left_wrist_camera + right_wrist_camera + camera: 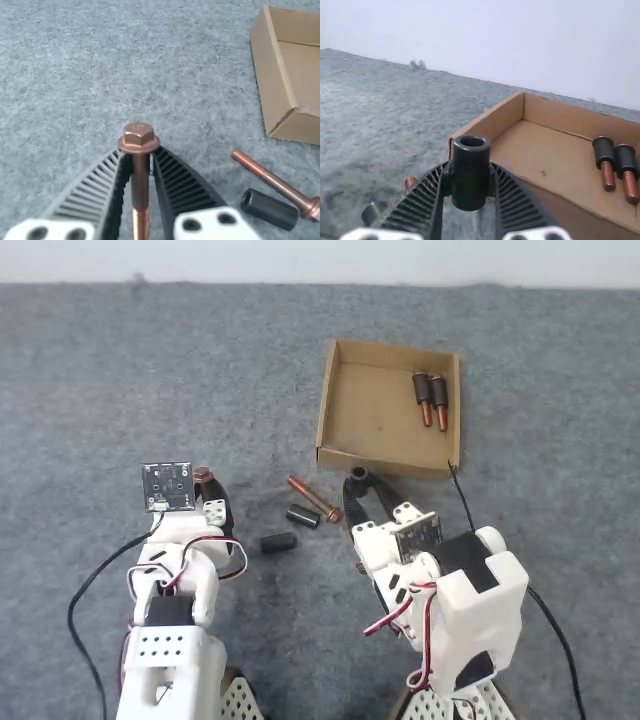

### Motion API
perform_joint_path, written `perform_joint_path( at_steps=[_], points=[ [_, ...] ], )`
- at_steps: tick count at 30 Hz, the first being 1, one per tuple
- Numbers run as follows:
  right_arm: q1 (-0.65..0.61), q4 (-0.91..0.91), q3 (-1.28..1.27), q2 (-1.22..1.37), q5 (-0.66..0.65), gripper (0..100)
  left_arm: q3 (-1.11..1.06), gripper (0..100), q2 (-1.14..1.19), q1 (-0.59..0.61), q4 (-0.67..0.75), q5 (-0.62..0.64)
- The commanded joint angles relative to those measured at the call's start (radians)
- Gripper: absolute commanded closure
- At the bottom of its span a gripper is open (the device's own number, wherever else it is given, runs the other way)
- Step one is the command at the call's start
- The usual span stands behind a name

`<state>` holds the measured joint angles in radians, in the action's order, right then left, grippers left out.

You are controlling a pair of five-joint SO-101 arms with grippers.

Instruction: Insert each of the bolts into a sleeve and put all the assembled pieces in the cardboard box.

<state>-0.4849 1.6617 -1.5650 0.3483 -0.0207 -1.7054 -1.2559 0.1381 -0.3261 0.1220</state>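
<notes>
My left gripper point(141, 162) is shut on a copper bolt point(139, 170), head up; from above that bolt's head point(203, 475) shows at the left arm's tip. My right gripper point(469, 177) is shut on a black sleeve point(469, 170), open end up, just in front of the cardboard box point(340, 400); from above the sleeve point(358, 478) sits at the box's near wall. Two assembled bolt-and-sleeve pieces point(431, 396) lie in the box's far right corner. A loose bolt point(314, 497) and two loose black sleeves point(303, 517) point(279, 542) lie on the carpet between the arms.
Grey carpet point(150, 370) covers the whole surface, with wide room to the left and behind the box. A black cable point(468, 510) runs from the box's near right corner down past the right arm.
</notes>
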Motion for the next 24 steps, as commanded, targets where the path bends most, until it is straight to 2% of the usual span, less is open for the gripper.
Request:
perform_joint_path(
  at_steps=[1,15,24],
  points=[
    [-0.013,0.042,-0.038,-0.013,-0.017,99.2,0.016,99,-0.032,0.005,0.035,0.0],
    [-0.019,0.041,-0.049,-0.013,-0.017,99.2,0.016,99,-0.031,0.005,0.032,0.0],
    [-0.196,0.036,-0.049,-0.013,-0.017,99.2,0.016,99,-0.031,0.003,0.034,0.0]
  ],
)
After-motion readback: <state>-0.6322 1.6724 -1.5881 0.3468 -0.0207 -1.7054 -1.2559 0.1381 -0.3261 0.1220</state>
